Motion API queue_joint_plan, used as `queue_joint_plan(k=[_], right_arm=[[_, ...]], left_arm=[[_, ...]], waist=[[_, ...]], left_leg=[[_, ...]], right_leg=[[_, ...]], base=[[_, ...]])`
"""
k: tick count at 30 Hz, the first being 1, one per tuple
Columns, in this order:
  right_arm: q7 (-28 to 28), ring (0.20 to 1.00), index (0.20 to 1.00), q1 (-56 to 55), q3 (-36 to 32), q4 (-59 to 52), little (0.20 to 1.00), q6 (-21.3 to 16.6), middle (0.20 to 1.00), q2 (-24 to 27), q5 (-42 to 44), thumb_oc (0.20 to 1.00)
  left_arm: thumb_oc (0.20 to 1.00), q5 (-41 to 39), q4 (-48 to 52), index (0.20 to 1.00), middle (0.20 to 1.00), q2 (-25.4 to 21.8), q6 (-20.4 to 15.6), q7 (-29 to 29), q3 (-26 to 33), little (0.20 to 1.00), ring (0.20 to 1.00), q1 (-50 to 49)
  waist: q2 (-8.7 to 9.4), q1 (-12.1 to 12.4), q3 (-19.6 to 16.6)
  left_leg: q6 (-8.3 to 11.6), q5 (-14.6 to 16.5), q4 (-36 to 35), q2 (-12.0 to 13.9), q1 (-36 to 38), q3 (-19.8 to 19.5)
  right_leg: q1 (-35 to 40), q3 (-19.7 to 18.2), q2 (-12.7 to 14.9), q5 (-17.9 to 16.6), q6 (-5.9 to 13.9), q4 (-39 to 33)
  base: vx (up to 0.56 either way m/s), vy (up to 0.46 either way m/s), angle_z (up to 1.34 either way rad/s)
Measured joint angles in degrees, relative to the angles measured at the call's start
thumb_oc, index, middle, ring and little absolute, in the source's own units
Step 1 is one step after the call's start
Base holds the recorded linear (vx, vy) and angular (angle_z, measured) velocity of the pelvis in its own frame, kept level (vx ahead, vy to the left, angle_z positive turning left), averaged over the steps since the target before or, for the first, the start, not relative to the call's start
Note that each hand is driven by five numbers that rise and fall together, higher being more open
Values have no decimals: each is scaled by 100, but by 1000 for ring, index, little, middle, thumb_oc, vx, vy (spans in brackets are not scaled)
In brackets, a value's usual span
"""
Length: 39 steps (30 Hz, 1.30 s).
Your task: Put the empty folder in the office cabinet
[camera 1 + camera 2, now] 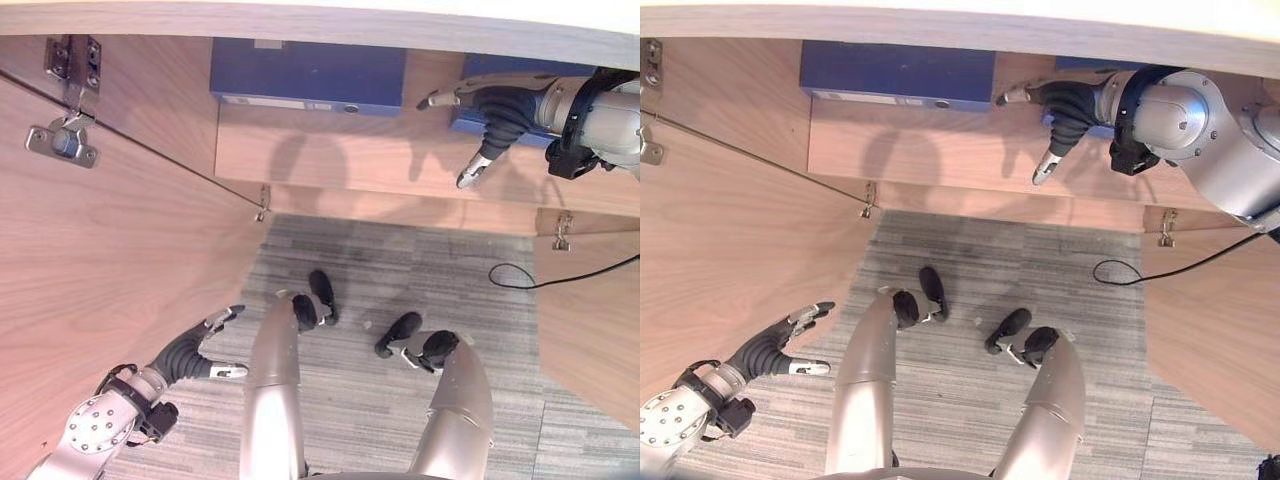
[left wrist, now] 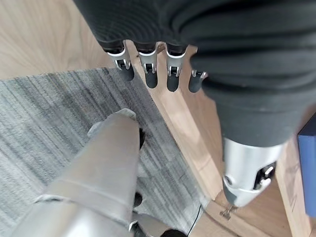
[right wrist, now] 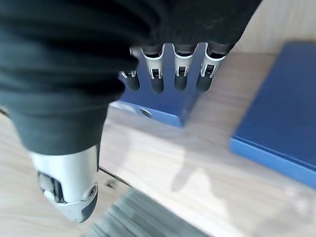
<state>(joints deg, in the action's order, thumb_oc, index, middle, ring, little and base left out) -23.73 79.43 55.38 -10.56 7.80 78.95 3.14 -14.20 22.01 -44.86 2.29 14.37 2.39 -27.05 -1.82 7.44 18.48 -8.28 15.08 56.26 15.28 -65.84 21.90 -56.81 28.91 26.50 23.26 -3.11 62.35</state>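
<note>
Two blue folders lie flat on the cabinet shelf (image 1: pixel 350 150). The larger one (image 1: pixel 305 75) is at the back left. The other (image 3: pixel 281 113) is at the right, partly under my right hand (image 1: pixel 497 115). That hand hovers open over the shelf between the folders, its fingers (image 3: pixel 180 79) straight and holding nothing. My left hand (image 1: pixel 185 355) hangs low by the open left door (image 1: pixel 110 260), open and empty, with its fingers (image 2: pixel 148 69) straight. I cannot tell which folder is the empty one.
The cabinet's two wooden doors stand open, the right door (image 1: pixel 590 320) at the right. Metal hinges (image 1: pixel 65 135) sit on the left door. Grey carpet (image 1: pixel 400 260) lies in front of the cabinet. The shelf has bare wood between the folders.
</note>
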Motion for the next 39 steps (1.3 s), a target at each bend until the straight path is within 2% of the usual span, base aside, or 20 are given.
queue_joint_plan(k=[1,2,4,6,10,11,13,15,18,20,25,26,29,33,35,39], right_arm=[[0,1000,1000,-825,-862,-329,1000,-8,1000,-1,-43,1000],[-1,1000,1000,-1075,-1060,-361,1000,-8,1000,-6,-63,1000],[27,1000,1000,-2324,-2131,-293,1000,106,1000,-30,-309,1000],[132,1000,1000,-3818,-3546,-476,1000,137,1000,-280,-441,1000],[177,1000,1000,-5150,-4472,-511,1000,170,1000,-374,-451,1000],[292,1000,1000,-5560,-4801,-343,1000,156,1000,-523,-443,1000],[474,1000,1000,-5748,-4994,-100,1000,177,1000,-646,-442,1000],[743,1000,1000,-6305,-5542,-93,1000,150,1000,-1047,-429,1000],[832,1000,1000,-6969,-5818,-216,1000,54,1000,-1283,-417,1000],[881,1000,1000,-7127,-5661,91,1000,11,1000,-1717,-440,1000],[1490,1000,1000,-5752,-4430,2132,1000,91,1000,-2788,-730,1000],[1656,1000,1000,-5582,-4221,2298,1000,110,1000,-2914,-791,1000],[2065,1000,1000,-4567,-3453,3403,1000,155,1000,-3283,-1545,1000],[2557,1000,1000,-3409,-2942,4867,1000,219,1000,-4077,-2067,1000],[2832,1000,1000,-2986,-2815,5128,1000,253,1000,-4152,-2153,1000],[3087,1000,1000,-2478,-2579,5765,1000,276,1000,-4157,-2243,1000]], left_arm=[[1000,2,-2,1000,1000,104,23,-6,14,1000,1000,3],[1000,2,-6,1000,1000,160,34,-13,10,1000,1000,12],[1000,6,-7,1000,1000,335,43,-34,36,1000,1000,84],[1000,10,-39,1000,1000,485,50,-47,12,1000,1000,195],[1000,122,-66,1000,1000,488,83,-115,37,1000,1000,240],[1000,120,-74,1000,1000,498,88,-148,20,1000,1000,244],[1000,119,-74,1000,1000,497,89,-162,-19,1000,1000,248],[1000,117,-114,1000,1000,504,90,-223,-47,1000,1000,241],[1000,112,-132,1000,1000,447,79,-232,-65,1000,1000,239],[1000,110,-166,1000,1000,299,61,-251,-184,1000,1000,239],[1000,100,-384,1000,1000,165,-27,-415,-550,1000,1000,310],[1000,92,-390,1000,1000,161,-58,-481,-552,1000,1000,332],[1000,45,-473,1000,1000,159,-60,-649,-577,1000,1000,357],[1000,-99,-502,1000,1000,124,-110,-877,-686,1000,1000,482],[1000,-126,-497,1000,1000,77,-176,-919,-740,1000,1000,477],[1000,-194,-504,1000,1000,2,-226,-1005,-746,1000,1000,493]], waist=[[-16,-27,-6],[-28,-66,-8],[-51,-200,-17],[-51,-255,-28],[-61,-400,-36],[-59,-416,-40],[-60,-446,-40],[-53,-427,-43],[-38,-455,-51],[-43,-460,-48],[-6,-501,-63],[-33,-370,-48],[-88,-251,-3],[-161,-67,232],[-283,26,373],[-297,106,530]], left_leg=[[-16,-8,-6,-1,0,3],[-19,-8,-1,-1,2,4],[-20,-7,-20,-1,19,4],[-18,-6,-35,-4,37,-4],[-22,-4,-32,-2,52,-6],[-23,-5,-30,-1,56,-10],[-24,-4,-27,1,57,-6],[-27,-2,-26,1,57,-4],[-28,-1,-33,3,57,1],[-37,5,-25,3,57,2],[-19,20,16,64,70,12],[16,38,11,77,26,37],[13,43,67,112,14,52],[35,57,153,151,4,57],[33,58,207,170,-118,56],[-54,74,304,186,-151,68]], right_leg=[[4,3,-2,-1,0,-17],[10,3,-2,-6,4,-20],[28,7,-13,-15,7,-51],[74,43,-15,-19,15,-74],[81,37,-18,-19,14,-72],[89,36,-18,-19,12,-69],[75,27,-18,-24,5,-68],[80,25,-18,-25,2,-71],[75,26,-18,-26,2,-80],[70,22,-16,-26,3,-78],[80,37,-24,-34,-10,-65],[7,27,-18,-41,-23,-57],[-25,7,-1,-46,-37,12],[-67,-28,11,-19,-67,121],[-181,-29,29,-13,-82,179],[-225,-60,59,-9,-87,270]], base=[[0,0,0],[0,0,0],[0,0,0],[0,0,0],[0,0,0],[0,0,0],[0,0,0],[0,0,0],[0,0,0],[-4,5,-2],[-10,5,-6],[-5,0,-9],[-12,-2,-6],[0,0,0],[-13,-5,3],[2,-3,-1]])
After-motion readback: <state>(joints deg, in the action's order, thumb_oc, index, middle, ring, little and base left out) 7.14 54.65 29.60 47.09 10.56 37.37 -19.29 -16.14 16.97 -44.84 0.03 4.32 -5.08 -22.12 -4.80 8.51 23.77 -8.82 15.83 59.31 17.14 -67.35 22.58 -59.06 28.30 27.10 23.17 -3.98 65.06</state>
